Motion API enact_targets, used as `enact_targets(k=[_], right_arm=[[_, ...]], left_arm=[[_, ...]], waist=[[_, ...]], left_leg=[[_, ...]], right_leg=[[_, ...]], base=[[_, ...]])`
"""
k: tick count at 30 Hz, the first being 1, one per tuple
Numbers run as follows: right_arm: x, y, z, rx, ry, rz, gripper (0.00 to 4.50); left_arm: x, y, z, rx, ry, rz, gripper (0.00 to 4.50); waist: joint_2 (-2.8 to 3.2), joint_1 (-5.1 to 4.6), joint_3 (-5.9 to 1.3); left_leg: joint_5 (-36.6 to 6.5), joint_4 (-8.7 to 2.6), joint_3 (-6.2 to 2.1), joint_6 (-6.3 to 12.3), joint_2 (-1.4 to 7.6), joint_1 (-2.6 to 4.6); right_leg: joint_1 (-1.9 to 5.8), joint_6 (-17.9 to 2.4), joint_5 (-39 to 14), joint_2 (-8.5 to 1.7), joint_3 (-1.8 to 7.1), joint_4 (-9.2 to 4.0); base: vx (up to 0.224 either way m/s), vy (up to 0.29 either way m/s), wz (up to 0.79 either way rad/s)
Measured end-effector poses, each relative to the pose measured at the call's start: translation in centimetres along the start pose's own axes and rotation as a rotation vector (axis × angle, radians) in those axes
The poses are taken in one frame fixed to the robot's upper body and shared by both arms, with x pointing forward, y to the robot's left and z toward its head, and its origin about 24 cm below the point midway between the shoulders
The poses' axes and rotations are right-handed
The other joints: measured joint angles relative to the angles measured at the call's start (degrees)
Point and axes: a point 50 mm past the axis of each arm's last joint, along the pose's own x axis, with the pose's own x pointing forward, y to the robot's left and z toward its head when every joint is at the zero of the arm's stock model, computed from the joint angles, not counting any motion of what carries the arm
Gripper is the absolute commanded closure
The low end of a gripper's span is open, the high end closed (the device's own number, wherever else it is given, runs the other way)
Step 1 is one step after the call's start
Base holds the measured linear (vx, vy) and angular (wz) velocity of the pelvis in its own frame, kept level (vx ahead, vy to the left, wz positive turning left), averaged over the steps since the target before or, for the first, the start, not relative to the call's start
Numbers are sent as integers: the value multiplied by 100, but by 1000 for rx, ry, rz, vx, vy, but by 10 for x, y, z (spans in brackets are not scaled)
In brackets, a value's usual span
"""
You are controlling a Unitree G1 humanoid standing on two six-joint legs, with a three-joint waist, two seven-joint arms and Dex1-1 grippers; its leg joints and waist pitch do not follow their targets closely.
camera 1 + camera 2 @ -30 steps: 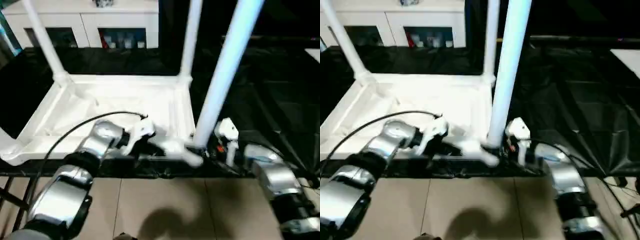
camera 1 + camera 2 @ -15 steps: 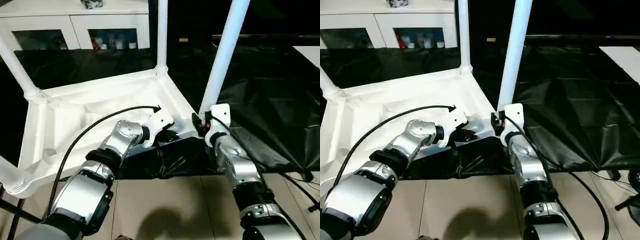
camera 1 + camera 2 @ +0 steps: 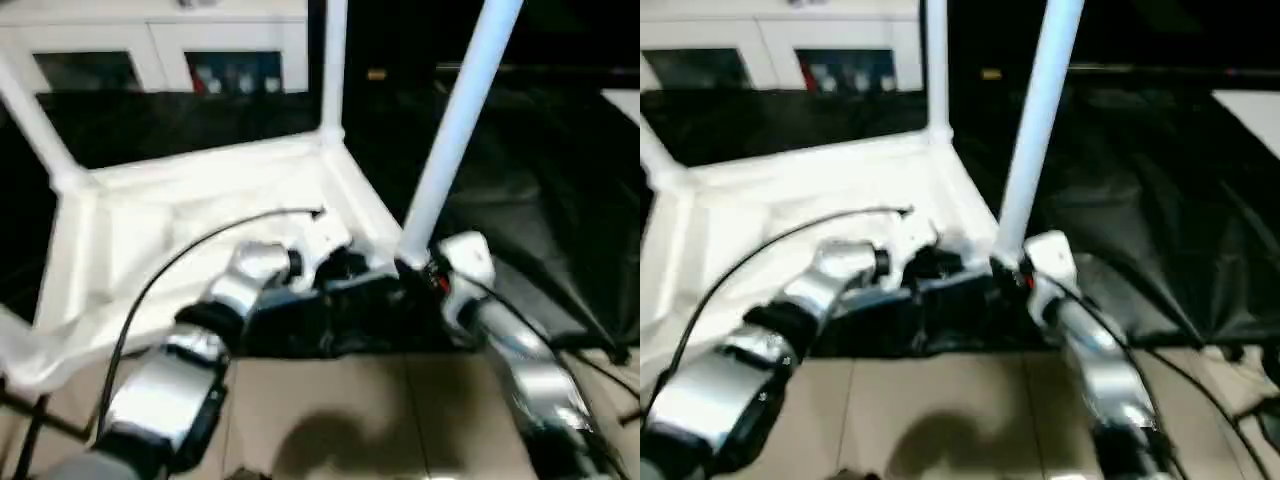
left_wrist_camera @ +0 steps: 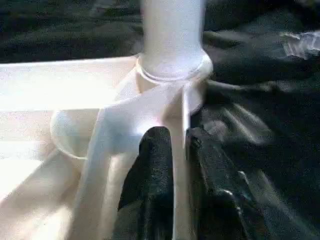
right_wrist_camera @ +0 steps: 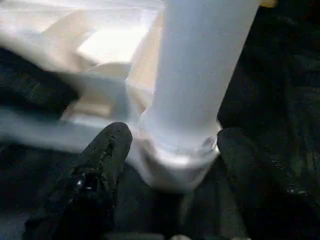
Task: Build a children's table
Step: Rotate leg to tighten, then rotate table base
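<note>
Since half a second ago the right gripper [image 5: 167, 150] has spread its jaws off the near leg [image 3: 455, 130]; they now stand open either side of its flared base. Tabletop [image 3: 200, 200] lies upside down on the black-draped worktop [image 3: 560, 180], ribbed underside up, with legs standing in its corner sockets. Left gripper [image 4: 172, 150] pinches the thin rim wall beside that near socket. Risk: if the leg isn't fully seated, it could lean or pop out once unsupported.

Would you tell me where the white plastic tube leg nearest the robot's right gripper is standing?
The white plastic tube leg stands upright in the upturned white tabletop's near right corner socket, just ahead of the right gripper.
</note>
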Motion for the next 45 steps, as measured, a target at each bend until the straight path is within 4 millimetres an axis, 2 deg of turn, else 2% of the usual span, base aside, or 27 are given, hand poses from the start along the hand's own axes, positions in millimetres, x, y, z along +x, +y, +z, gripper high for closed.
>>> enact_targets(k=[1,4,7,9,11,13,14,18,21,26,29,32,38,40,45], right_arm=[[-5,1,1,-7,-1,22,131],[-15,4,10,-17,-17,110,131],[-23,14,17,2,-28,239,131],[-22,22,20,20,-36,298,131],[-15,29,24,35,-54,336,131],[-5,31,29,40,-68,341,131],[-1,31,31,41,-71,344,131],[33,37,36,84,-61,310,131],[52,45,37,126,-49,303,131],[81,53,47,191,-76,242,131],[93,47,51,228,-87,157,131],[103,33,53,286,-82,22,131],[102,3,49,298,-80,-141,131],[99,-8,43,288,-63,-180,131],[92,-30,40,258,-55,-246,131]], left_arm=[[-4,2,1,-7,-14,11,352],[-24,11,2,-39,-51,34,314],[-51,15,-2,-91,-44,5,310],[-68,11,-5,-123,-32,-50,310],[-90,-3,-10,-148,19,-182,310],[-102,-12,-14,-174,83,-267,310],[-105,-14,-15,-175,102,-283,310],[-119,-23,-27,-167,234,-296,310],[-122,-27,-33,-165,301,-241,310],[-125,-19,-32,-137,345,-87,310],[-127,-15,-30,-124,351,-30,310],[-129,-13,-30,-106,364,10,310],[-134,-2,-30,-81,361,141,310],[-131,2,-31,-68,354,179,310],[-120,11,-29,-46,335,241,310]], waist=[[-6,-9,4],[-10,-11,6],[-13,24,7],[-13,34,7],[-17,18,9],[-29,37,15],[-39,57,21],[-88,40,26],[-144,64,27],[-177,43,32],[-198,50,32],[-209,62,37],[-216,182,34],[-215,231,34],[-213,275,35]], left_leg=[[0,2,-2,2,1,-4],[17,1,-2,31,6,-36],[17,5,-1,31,15,-51],[17,10,1,30,20,-60],[17,16,4,29,22,-60],[22,20,7,15,21,-61],[12,23,7,-8,21,-62],[24,30,11,-36,22,-50],[33,32,5,-49,23,-49],[43,52,-2,-63,25,-45],[45,52,-5,-67,27,-38],[47,57,-7,-70,27,-40],[48,71,-9,-70,27,-41],[49,78,-9,-70,27,-45],[62,88,-9,-49,28,-62]], right_leg=[[-7,2,-1,3,1,0],[-48,-3,-4,8,0,12],[-72,-10,-9,14,-4,28],[-81,-12,-10,15,-4,31],[-83,-12,-10,15,-1,35],[-82,-13,-10,14,1,40],[-79,-14,-9,11,-1,47],[-74,-17,2,7,3,68],[-75,-16,5,7,-1,89],[-84,-16,4,9,0,131],[-82,-16,4,11,0,142],[-84,-14,6,11,-1,150],[-77,-10,9,11,-3,153],[-75,-9,9,10,-4,154],[-77,-1,16,6,-8,155]], base=[[0,0,0],[0,0,0],[0,0,0],[0,0,0],[0,0,0],[0,0,0],[0,0,0],[-14,0,1],[0,0,0],[0,0,0],[0,0,0],[0,0,0],[0,0,0],[0,0,0],[0,0,0]])
